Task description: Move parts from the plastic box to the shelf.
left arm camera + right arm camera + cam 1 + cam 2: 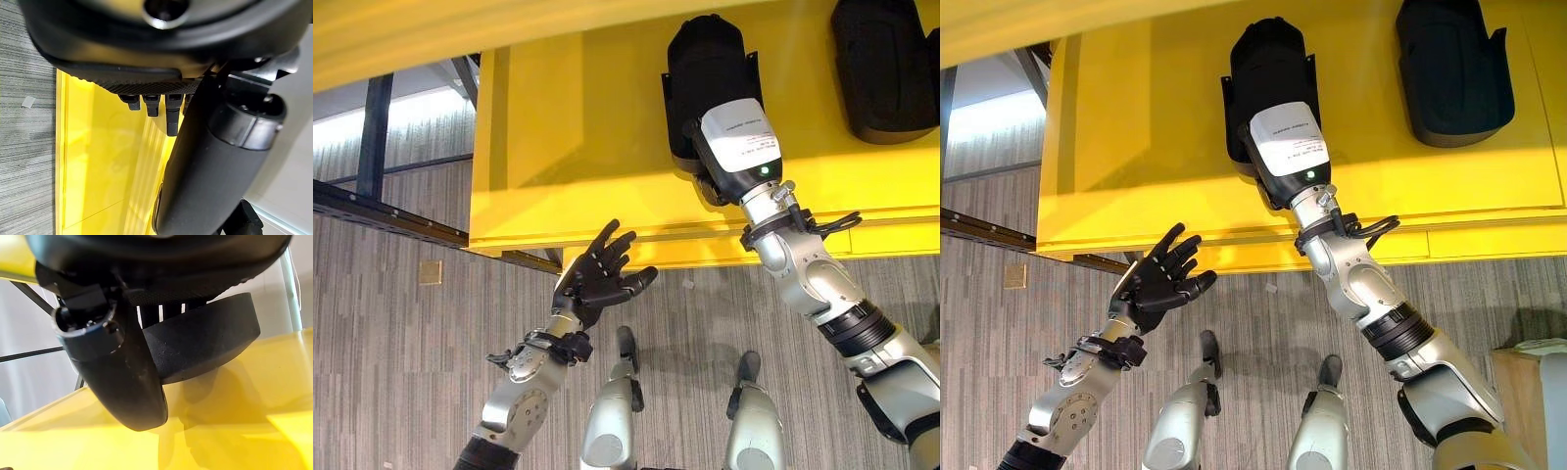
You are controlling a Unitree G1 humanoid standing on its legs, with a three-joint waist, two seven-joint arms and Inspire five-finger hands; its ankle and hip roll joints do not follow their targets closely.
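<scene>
Setting black moulded foam part (705, 73) on glossy yellow shelf (558, 147), right hand (117, 377) curling round it, second black part (886, 64) lying beyond. Easing grip only once seated flat. Right wrist view showing thumb against part. Left hand (597, 274) hovering spread, empty

Head stereo pair: we look down, sharing the flat yellow shelf (607, 147) | Left wrist: close, along the shelf edge | Right wrist: close, facing black moulded part (205, 347)
</scene>
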